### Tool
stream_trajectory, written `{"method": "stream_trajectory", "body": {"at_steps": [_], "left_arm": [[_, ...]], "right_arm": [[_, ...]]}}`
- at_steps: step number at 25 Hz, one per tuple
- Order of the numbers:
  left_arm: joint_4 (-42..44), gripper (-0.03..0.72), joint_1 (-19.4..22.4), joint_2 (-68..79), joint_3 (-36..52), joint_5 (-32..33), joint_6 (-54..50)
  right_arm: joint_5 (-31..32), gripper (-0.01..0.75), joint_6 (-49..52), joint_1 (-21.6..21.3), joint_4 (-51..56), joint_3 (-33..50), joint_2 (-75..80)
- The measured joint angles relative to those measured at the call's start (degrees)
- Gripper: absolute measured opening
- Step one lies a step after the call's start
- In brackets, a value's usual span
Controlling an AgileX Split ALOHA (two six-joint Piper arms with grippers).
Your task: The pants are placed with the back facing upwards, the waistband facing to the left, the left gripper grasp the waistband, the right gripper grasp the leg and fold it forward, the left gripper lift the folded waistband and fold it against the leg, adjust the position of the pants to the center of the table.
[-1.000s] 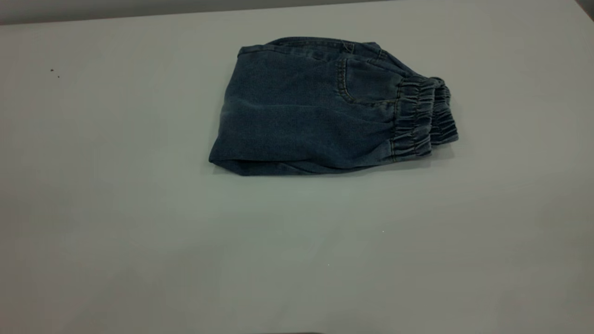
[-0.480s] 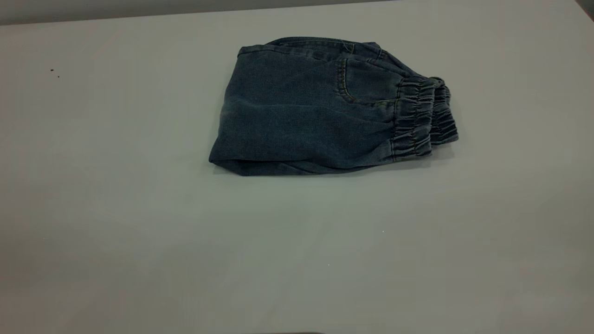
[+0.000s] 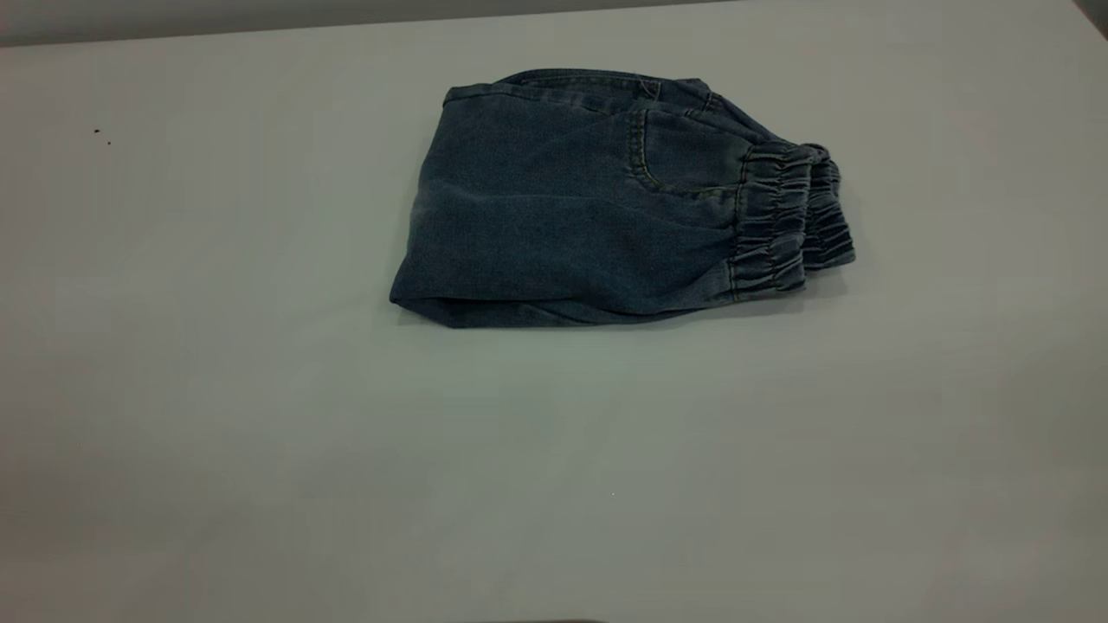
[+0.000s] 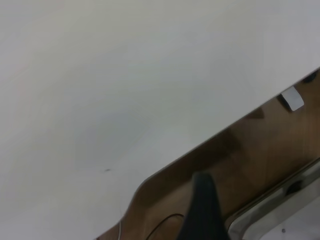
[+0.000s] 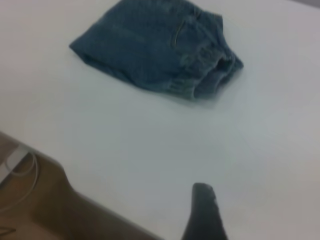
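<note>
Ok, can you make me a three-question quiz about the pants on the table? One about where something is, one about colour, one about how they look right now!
1. In the outside camera, which end of the pants has the stretchy waistband?
A. Left
B. Right
C. The far edge

2. What colour are the pants?
A. Red
B. Dark blue
C. Yellow

3. How are the pants lying on the table?
A. Spread out flat with both legs apart
B. Folded into a compact bundle
C. Hanging off the table edge

Answers:
1. B, the gathered band sits at the right end.
2. B, the cloth is dark-blue denim.
3. B, layers are stacked, with two waistband edges showing and nothing holding them.
</note>
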Motion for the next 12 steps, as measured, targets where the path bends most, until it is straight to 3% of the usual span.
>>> {"method": "stream_trajectory", "body": {"at_steps": [12], "left_arm": [[-2.1,0.516,0.0,0.0,0.0,-0.4,3.0]], "right_arm": [[0.0,0.435,0.1,0.0,0.0,0.1,0.0]]}}
